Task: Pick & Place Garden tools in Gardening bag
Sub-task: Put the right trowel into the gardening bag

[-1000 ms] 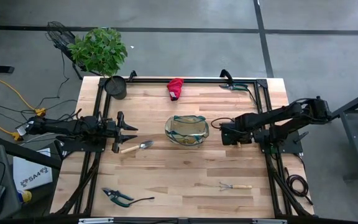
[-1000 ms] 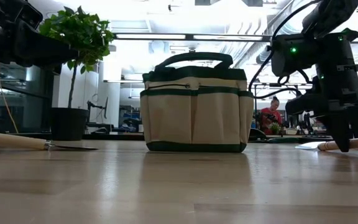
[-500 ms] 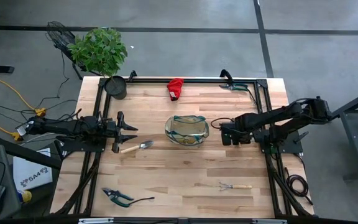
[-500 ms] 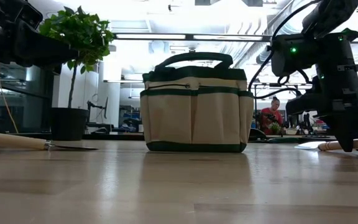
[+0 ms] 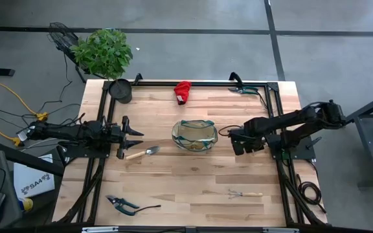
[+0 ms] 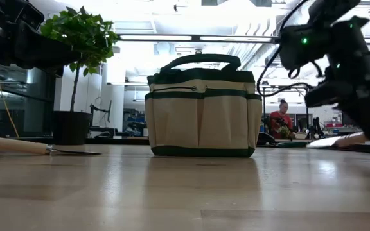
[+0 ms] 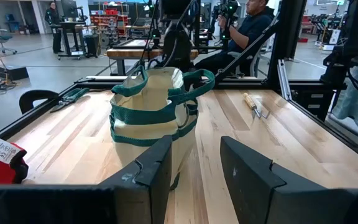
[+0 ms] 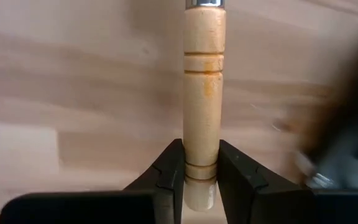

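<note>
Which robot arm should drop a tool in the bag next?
Right. Its end effector already grips a wooden-handled tool beside the gardening bag; the left end effector is open, holding nothing.

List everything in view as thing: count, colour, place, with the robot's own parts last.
Gardening bag: one, tan with green trim, table centre.
Trowel: one, silver with wooden handle, beside the left tool.
Pruners: one, green-black, near left corner.
Mini rake: one, wooden handle, near right side.
Red glove: one, far edge, middle.
Second pruners: one, green, far right edge.
Black pot: one, holding a green plant, far left corner.
Wooden-handled tool: one, gripped right of the bag.
People: at least two, one seated beyond the table.
Left tool: open, left of the bag.
Right tool: shut on the wooden handle.
</note>
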### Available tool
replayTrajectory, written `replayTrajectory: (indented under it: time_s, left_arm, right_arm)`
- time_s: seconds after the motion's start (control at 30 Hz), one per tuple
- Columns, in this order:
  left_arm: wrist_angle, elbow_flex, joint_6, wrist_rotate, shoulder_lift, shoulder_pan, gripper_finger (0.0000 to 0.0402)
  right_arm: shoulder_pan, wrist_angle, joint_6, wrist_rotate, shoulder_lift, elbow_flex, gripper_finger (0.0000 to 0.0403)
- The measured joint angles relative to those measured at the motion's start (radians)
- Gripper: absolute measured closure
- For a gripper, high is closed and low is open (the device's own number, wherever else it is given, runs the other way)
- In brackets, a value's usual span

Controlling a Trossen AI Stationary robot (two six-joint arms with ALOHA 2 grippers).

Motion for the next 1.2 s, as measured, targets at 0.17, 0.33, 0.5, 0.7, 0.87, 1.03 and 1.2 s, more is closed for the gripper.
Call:
replayTrajectory:
  time_s: [0.17,0.33,0.5,0.7,0.87,1.03,1.2]
  left_arm:
    - [0.0,0.0,0.0,0.0,0.0,0.0,0.0268]
    - [0.0,0.0,0.0,0.0,0.0,0.0,0.0268]
    - [0.0,0.0,0.0,0.0,0.0,0.0,0.0268]
    - [0.0,0.0,0.0,0.0,0.0,0.0,0.0268]
    - [0.0,0.0,0.0,0.0,0.0,0.0,0.0268]
    - [0.0,0.0,0.0,0.0,0.0,0.0,0.0268]
    - [0.0,0.0,0.002,-0.005,0.0,0.0,0.0268]
  right_arm:
    - [0.06,-0.209,-0.006,0.008,0.0,0.115,0.0341]
    - [0.133,-0.417,-0.005,0.009,-0.001,0.255,0.0341]
    - [0.213,-0.466,-0.005,0.002,-0.002,0.391,0.0341]
    - [0.296,-0.466,0.026,0.02,0.001,0.527,0.0342]
    - [0.346,-0.467,0.046,0.093,0.001,0.609,0.0342]
    - [0.371,-0.459,0.046,0.223,0.001,0.665,0.0342]
    - [0.398,-0.432,-0.05,0.346,0.002,0.673,0.0342]
